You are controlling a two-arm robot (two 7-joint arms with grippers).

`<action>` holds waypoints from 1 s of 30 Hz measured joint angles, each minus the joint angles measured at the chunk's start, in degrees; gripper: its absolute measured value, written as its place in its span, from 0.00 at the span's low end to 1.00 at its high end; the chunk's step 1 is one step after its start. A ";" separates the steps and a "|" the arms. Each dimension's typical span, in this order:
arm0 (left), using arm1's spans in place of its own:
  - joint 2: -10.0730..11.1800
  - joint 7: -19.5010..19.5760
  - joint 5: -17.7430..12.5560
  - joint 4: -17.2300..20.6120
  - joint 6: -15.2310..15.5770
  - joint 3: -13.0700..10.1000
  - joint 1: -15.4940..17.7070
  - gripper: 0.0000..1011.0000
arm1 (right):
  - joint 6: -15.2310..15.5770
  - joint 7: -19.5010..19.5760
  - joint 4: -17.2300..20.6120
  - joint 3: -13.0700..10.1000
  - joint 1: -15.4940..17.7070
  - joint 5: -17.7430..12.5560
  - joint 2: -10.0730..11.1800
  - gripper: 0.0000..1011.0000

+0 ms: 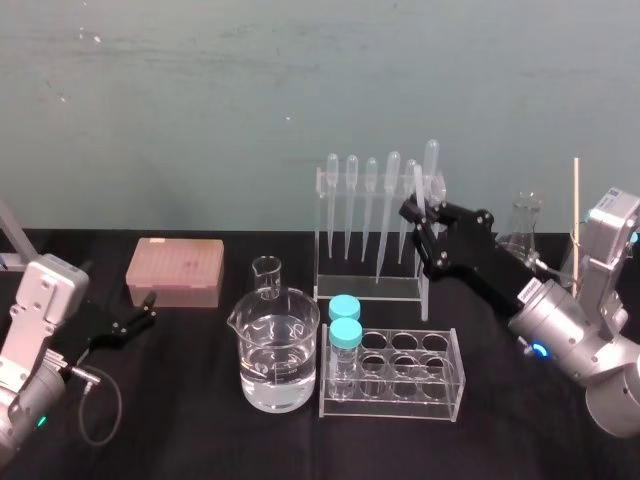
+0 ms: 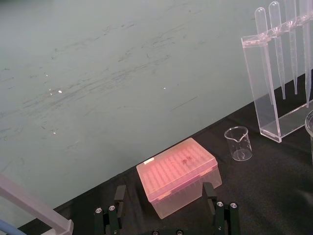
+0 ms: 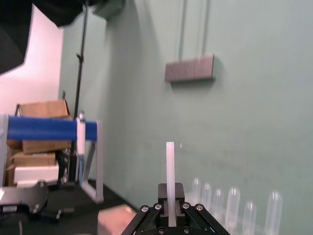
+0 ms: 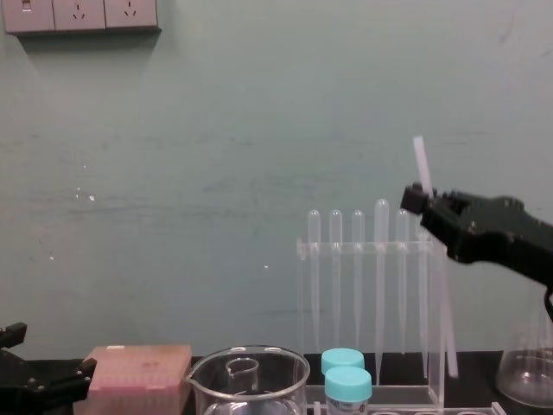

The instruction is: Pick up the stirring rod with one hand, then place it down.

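My right gripper (image 1: 418,216) hovers high in front of the pipette rack (image 1: 372,288), shut on the stirring rod (image 1: 418,186). The stirring rod (image 4: 422,164) is a thin whitish stick, nearly upright and slightly tilted. One end pokes up above the fingers and the rest hangs down past the rack toward the table. In the right wrist view the stirring rod (image 3: 169,166) rises straight out of the closed right gripper (image 3: 170,195). At the table's left side rests the left gripper (image 1: 143,318), open and holding nothing; its fingers (image 2: 115,213) point toward the pink box.
A large beaker of water (image 1: 278,350) and a small beaker (image 1: 266,277) stand mid-table. A clear tube rack (image 1: 400,375) holds two blue-capped tubes (image 1: 345,333). A pink tip box (image 1: 175,271) sits at the left, a conical flask (image 1: 523,232) and a stand with a thin stick (image 1: 577,215) at the right.
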State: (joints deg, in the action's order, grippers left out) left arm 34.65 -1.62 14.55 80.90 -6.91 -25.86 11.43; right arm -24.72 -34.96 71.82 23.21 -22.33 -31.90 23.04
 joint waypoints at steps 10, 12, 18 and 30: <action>0.00 0.00 0.00 0.00 0.00 0.00 0.00 0.99 | -4.98 -5.94 -3.19 -1.78 -1.08 -2.14 -1.42 0.07; 0.00 0.00 0.00 0.00 0.00 0.00 0.00 0.99 | -5.05 -7.02 -3.71 -2.22 -0.64 -2.88 -1.43 0.07; 0.00 0.00 0.00 0.00 0.00 0.00 0.00 0.99 | -5.04 -8.08 -4.54 -3.20 0.44 -3.61 -1.42 0.07; 0.00 0.00 0.00 0.00 0.00 0.00 0.00 0.99 | -5.04 -7.59 -4.54 -3.69 0.82 -3.12 -1.49 0.07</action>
State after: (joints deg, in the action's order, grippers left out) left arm 34.64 -1.62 14.55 80.90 -6.91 -25.86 11.43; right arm -29.76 -42.55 67.29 19.52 -21.52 -35.02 21.55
